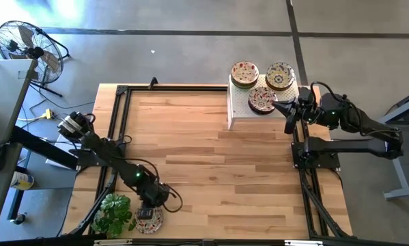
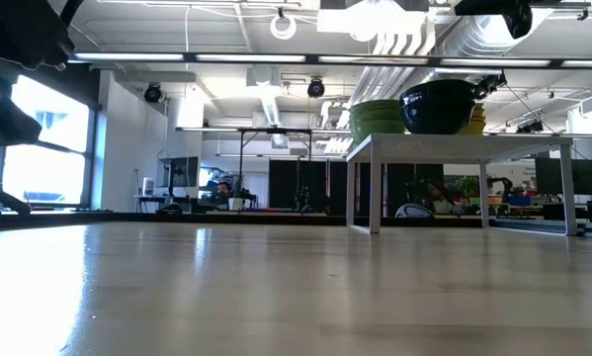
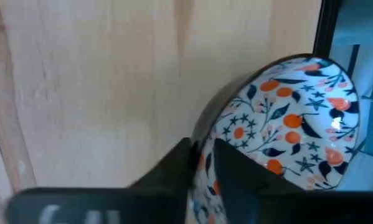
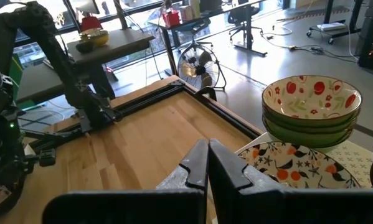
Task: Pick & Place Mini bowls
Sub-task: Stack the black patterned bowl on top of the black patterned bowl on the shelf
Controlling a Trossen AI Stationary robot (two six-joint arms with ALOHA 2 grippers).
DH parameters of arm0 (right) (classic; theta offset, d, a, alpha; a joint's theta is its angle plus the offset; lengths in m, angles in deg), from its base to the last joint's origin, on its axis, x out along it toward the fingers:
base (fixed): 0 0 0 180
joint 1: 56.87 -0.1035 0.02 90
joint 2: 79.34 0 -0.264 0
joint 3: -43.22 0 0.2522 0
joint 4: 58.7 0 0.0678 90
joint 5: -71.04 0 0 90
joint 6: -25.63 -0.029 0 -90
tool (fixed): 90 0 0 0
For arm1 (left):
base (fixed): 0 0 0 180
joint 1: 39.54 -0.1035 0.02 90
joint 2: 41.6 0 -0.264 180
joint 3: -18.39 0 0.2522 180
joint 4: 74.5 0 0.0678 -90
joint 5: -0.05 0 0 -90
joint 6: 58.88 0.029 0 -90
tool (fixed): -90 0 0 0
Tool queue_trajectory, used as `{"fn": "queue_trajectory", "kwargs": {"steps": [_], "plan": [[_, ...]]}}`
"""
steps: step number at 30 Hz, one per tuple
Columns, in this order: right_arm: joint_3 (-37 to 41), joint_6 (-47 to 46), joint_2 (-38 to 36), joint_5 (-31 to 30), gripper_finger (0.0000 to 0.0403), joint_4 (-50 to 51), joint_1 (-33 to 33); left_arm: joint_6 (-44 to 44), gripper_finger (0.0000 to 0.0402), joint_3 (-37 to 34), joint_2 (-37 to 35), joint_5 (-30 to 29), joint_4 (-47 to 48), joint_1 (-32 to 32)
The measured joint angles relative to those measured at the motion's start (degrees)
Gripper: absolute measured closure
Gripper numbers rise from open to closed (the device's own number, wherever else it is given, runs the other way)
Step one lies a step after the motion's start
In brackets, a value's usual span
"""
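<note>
Mini bowls sit on a white perforated stand at the table's far right: a green-walled stack, a yellow-walled stack and an orange-and-blue patterned bowl. In the low view, the green stack and a dark bowl rest on the stand's top. My right gripper is shut, beside the patterned bowl. My left gripper, at the table's near left edge, is closing on another mini bowl. My left gripper is closing on the orange-and-blue mini bowl's rim. One finger is at the patterned inside and the other at the dark outer wall. The bowl is tilted, its far side near the table's edge rail; I cannot tell whether it rests on the table.
A potted plant stands right beside the left gripper at the near left corner. Black frame rails run along the table's left, far and right edges. Bare wood spreads between the arms. A fan stands on the floor beyond the table.
</note>
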Motion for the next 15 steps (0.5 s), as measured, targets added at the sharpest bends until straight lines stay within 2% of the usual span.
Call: {"fn": "queue_trajectory", "kwargs": {"steps": [2, 4, 9, 15], "plan": [[0.00, -0.03, 0.00, -0.03, 0.0403, -0.01, 0.00, 0.21, 0.0370, 0.00, 0.00, -0.29, -0.06, 0.00], [0.00, -0.12, 0.00, -0.31, 0.0403, -0.01, 0.00, -0.33, 0.0390, -0.01, -0.02, 0.27, -0.21, 0.00], [0.00, -0.59, 0.01, -0.34, 0.0403, 0.00, 0.00, -4.12, 0.0389, -0.04, -3.13, 0.24, 0.40, -1.52], [-0.06, -0.78, 0.02, 0.38, 0.0403, 0.04, 0.00, -5.73, 0.0393, -0.02, -8.49, -5.41, 0.09, -11.74]]}}
